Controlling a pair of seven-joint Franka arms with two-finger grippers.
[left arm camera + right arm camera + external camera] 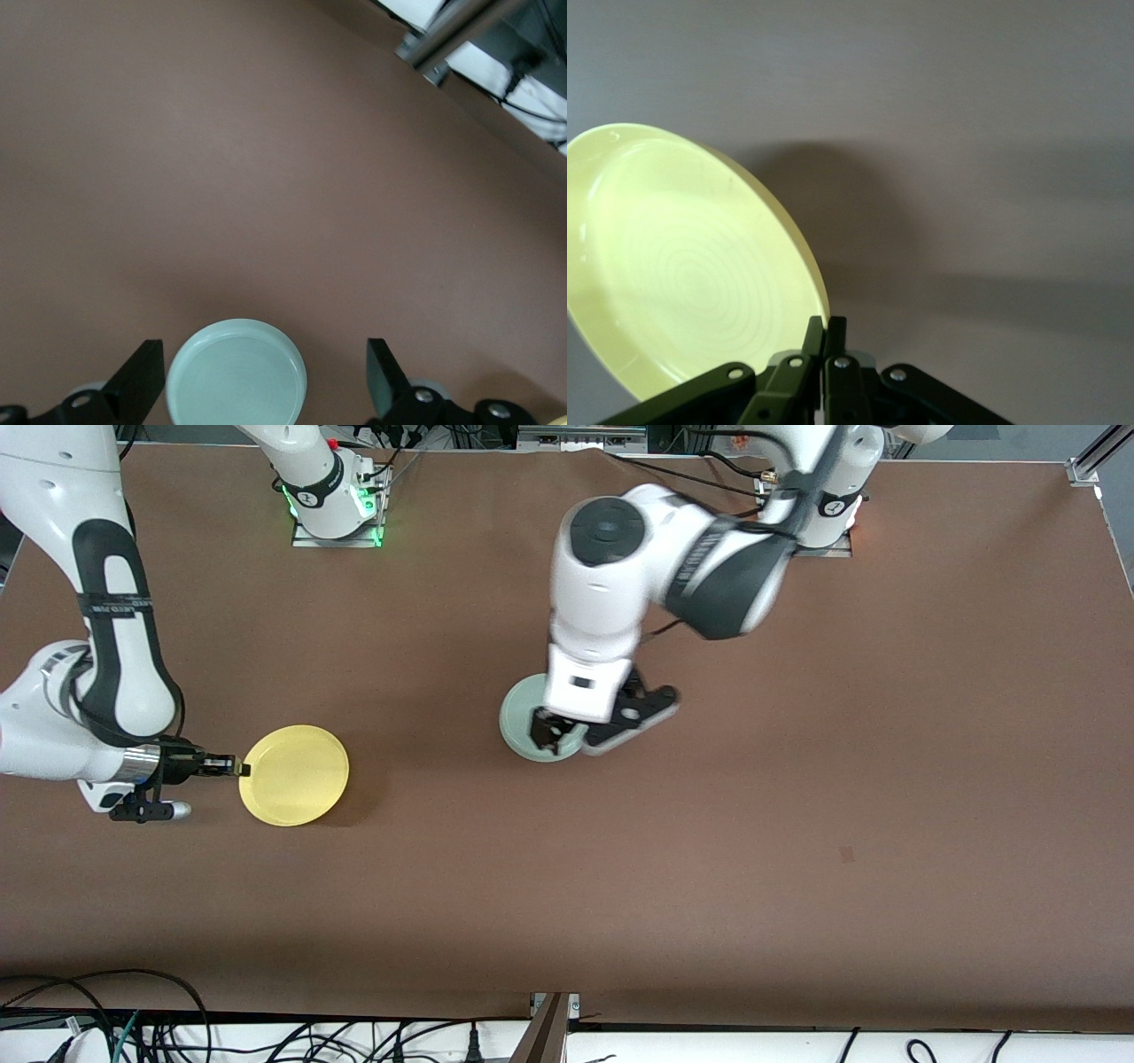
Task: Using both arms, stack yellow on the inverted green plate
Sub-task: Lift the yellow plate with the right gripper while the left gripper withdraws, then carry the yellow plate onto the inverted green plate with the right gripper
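- I see the right gripper (pixel 237 766) pinching the rim of the yellow plate (pixel 297 774), which tilts above the table (pixel 797 824) at the right arm's end.
- My left gripper (pixel 560 731) hangs spread wide over the green plate (pixel 523 717), which lies mid-table.

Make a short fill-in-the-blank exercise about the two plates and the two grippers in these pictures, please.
1. The right gripper is shut on the rim of the ____ plate.
2. The left gripper hangs over the ____ plate.
3. The left gripper's fingers stand ____.
4. Only one plate rests on a ____ table.

Missing words: yellow; green; open; brown
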